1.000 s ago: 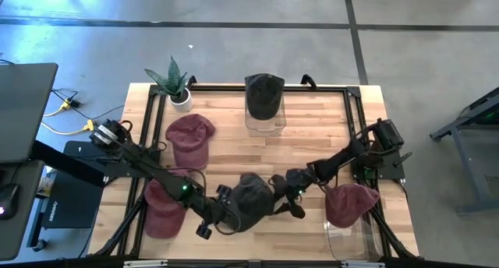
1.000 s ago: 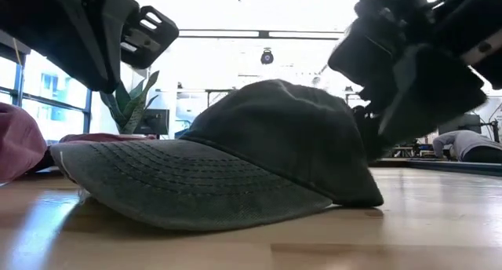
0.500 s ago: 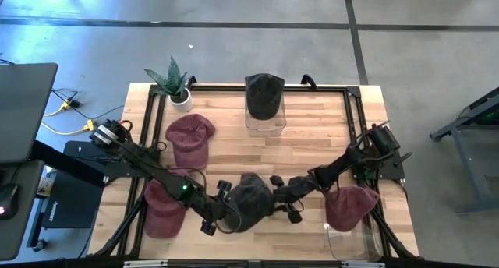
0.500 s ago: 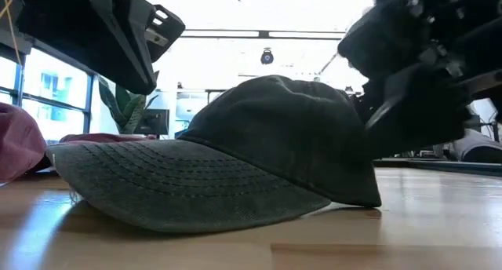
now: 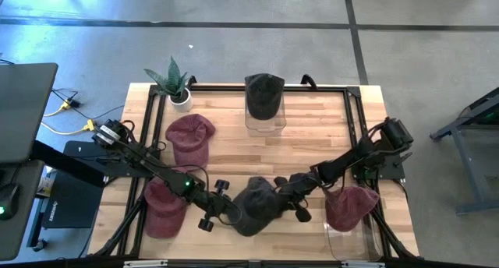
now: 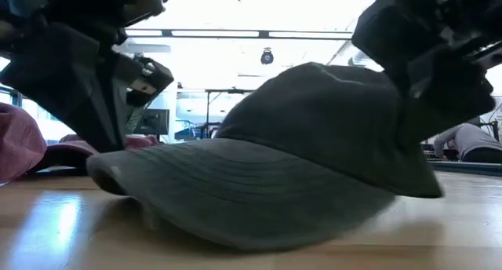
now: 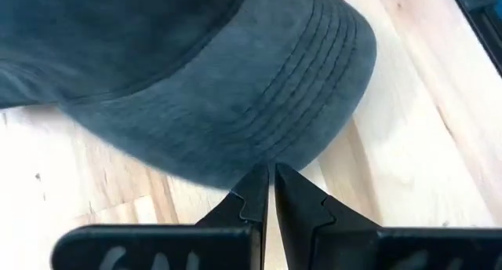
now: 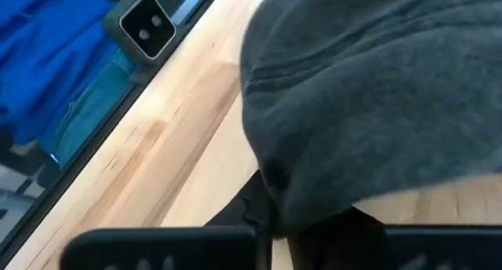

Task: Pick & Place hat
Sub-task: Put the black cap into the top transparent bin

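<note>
A dark grey hat (image 5: 257, 207) sits near the table's front edge between my two grippers, its brim (image 6: 235, 195) toward the left. My left gripper (image 5: 228, 211) is shut at the brim's edge. On the crown's other side, my right gripper (image 5: 282, 196) is shut on the hat's back. In the low view the left arm (image 6: 86, 82) stands by the brim and the right arm (image 6: 439, 58) above the crown's rear. My left gripper has its two fingertips shut together at the front edge of the brim (image 7: 271, 162), slanting down from the table's left. The brim sits low over the wood. My right gripper pinches bunched cloth at the crown's rear edge (image 8: 274, 184) between its fingers, coming from the table's right and slanting down. The crown's rear (image 6: 423, 187) is raised off the wood.
Two maroon hats (image 5: 191, 139) (image 5: 164, 209) lie on the left side. A third maroon hat (image 5: 351, 202) sits on a clear box at the right. Another dark hat (image 5: 263, 95) tops a clear stand at the far edge, beside a potted plant (image 5: 175, 85).
My right gripper has shut on the back of the hat's crown and raised it. The hat has tipped, its rear lifted and its brim kept low, and has shifted a little toward the table's right. My left gripper has come down beside the brim.
</note>
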Action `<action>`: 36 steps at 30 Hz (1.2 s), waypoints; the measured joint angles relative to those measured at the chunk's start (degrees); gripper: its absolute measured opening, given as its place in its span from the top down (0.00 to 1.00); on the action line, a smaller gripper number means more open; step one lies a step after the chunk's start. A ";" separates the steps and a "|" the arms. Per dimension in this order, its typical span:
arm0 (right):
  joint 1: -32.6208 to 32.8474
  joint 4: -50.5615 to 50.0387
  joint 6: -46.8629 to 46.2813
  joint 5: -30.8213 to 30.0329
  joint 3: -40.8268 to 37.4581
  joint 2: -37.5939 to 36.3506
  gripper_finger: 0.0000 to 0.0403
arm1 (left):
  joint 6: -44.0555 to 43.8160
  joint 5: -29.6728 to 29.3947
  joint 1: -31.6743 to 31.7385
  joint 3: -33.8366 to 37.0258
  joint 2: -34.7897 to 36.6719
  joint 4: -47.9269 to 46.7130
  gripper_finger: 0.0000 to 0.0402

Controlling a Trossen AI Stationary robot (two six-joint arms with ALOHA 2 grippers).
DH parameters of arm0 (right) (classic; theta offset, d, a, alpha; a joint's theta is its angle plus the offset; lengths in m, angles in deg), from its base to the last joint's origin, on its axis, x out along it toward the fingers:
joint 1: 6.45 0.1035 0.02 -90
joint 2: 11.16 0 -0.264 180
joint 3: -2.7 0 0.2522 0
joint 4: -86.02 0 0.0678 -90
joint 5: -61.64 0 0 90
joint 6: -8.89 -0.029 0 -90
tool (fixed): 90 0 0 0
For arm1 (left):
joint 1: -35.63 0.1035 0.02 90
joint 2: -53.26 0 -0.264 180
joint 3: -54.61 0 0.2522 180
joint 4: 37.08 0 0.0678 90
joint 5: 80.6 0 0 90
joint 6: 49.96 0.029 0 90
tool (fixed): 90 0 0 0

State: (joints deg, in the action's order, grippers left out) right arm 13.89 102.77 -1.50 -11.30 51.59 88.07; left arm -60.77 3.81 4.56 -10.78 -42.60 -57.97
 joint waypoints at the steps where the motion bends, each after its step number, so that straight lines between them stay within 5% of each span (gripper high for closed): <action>1: 0.00 -0.25 -0.50 -0.06 0.00 -0.11 0.97 | 0.06 -0.35 0.00 0.00 0.01 0.08 0.95; 11: -2.93 2.55 4.93 0.47 0.00 -0.46 0.94 | 9.14 -13.63 0.46 -0.02 0.03 0.55 0.95; 18: -3.67 -0.89 7.14 7.90 2.95 -4.33 0.97 | 12.52 -14.28 5.54 -0.15 5.13 -7.20 0.95; 22: -3.65 -8.60 11.09 13.72 5.81 -7.54 0.99 | 17.53 -3.91 10.16 0.02 6.74 -6.33 0.95; 28: -3.65 -14.75 14.23 13.33 6.20 -8.61 0.99 | 25.77 16.02 19.34 0.05 3.31 6.00 0.95; 36: -3.93 -21.83 9.44 9.96 6.17 -8.40 0.95 | 22.31 28.35 28.52 0.23 -7.91 20.09 0.95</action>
State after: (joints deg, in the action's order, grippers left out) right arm 9.96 80.94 7.94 -1.34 57.76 79.67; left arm -38.45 32.15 33.08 -10.55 -50.51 -37.88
